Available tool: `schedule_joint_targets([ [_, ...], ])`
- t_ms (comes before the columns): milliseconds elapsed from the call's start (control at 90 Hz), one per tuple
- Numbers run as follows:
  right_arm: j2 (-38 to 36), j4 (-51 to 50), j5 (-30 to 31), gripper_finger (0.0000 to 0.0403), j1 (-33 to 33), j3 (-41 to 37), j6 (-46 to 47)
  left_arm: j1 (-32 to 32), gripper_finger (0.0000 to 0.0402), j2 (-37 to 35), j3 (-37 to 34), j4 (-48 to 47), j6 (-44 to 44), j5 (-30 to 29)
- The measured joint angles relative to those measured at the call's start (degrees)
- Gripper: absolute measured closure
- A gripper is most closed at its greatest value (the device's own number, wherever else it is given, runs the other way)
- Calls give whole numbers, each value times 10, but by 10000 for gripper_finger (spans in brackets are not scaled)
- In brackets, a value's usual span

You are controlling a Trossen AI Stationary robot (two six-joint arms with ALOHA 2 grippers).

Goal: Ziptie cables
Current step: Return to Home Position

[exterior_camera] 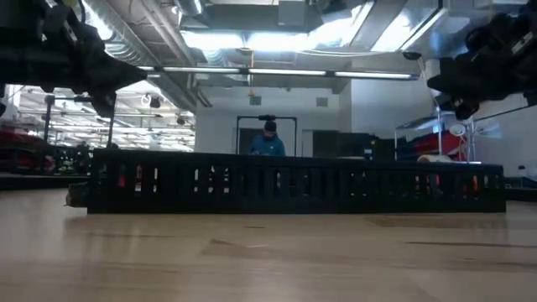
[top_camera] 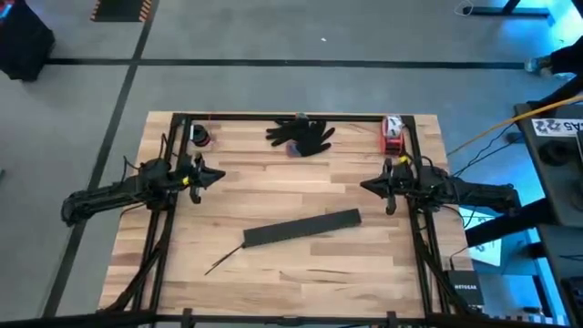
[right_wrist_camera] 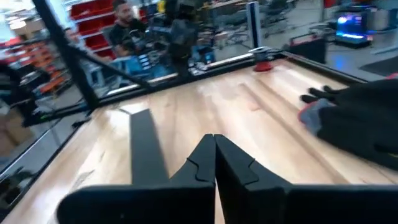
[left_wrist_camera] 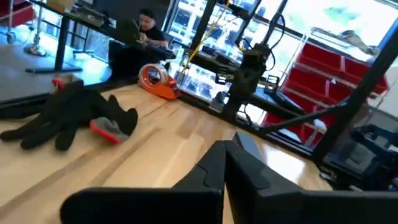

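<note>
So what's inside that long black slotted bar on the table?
Through the bar's side slots, the low view shows red glints. Its lid covers the rest, so I cannot tell what they are.

A long black duct [top_camera: 302, 228] is seen lying slantwise near the middle of the wooden surface [top_camera: 273, 282], and a thin dark strip [top_camera: 223, 261] is seen running out from its left end. The left gripper [top_camera: 211, 175] is held over the left side and the right gripper [top_camera: 369, 185] over the right, both well apart from the duct. Black gloves [top_camera: 301, 134] and a red tape dispenser [top_camera: 393, 133] are laid along the far edge.
</note>
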Motion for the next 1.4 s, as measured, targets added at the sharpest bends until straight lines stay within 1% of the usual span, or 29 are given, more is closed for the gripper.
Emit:
schedule_joint_targets([
  [100, 0, 2, -20, 402, 0, 0, -38, 0, 401, 0, 0, 0, 0, 0],
  [267, 0, 3, -12, 402, 0, 0, -94, 0, 401, 0, 0, 0, 0, 0],
  [456, 0, 104, -17, 402, 0, -34, -124, 0, 401, 0, 0, -1, 0, 0],
  [589, 10, 104, 3, 402, 0, -36, -123, 0, 401, 0, 0, -1, 0, 1],
  [667, 24, 104, 18, 402, 0, -36, -92, 0, 401, 0, 0, -1, 0, 1],
  [844, 42, 104, 18, 402, 0, -36, -89, 0, 401, 0, 0, -2, 0, 1],
  [1400, 42, 104, 18, 402, 0, -36, -87, 0, 401, -1, 0, -2, 0, 1],
])
